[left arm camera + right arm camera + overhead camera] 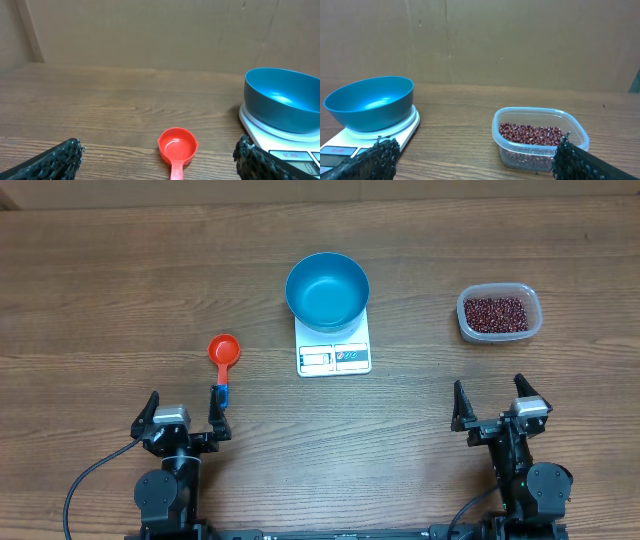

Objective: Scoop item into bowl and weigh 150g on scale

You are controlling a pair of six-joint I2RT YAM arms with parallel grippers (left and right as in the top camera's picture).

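Note:
The empty blue bowl (327,290) (282,100) (370,104) stands on the white scale (334,353) (295,137) (350,145) at the table's middle. Dark red-brown beans (494,311) (532,134), the item, fill a clear plastic container (499,313) (540,137) at the right. An empty red scoop (223,358) (176,147) lies left of the scale, handle toward me. My left gripper (183,413) (160,162) stands open just to the front left of the scoop's handle. My right gripper (500,404) (472,160) stands open near the front right, holding nothing.
The wooden table (120,290) runs back to a brown cardboard wall (150,30). A black cable (85,480) loops beside the left arm's base.

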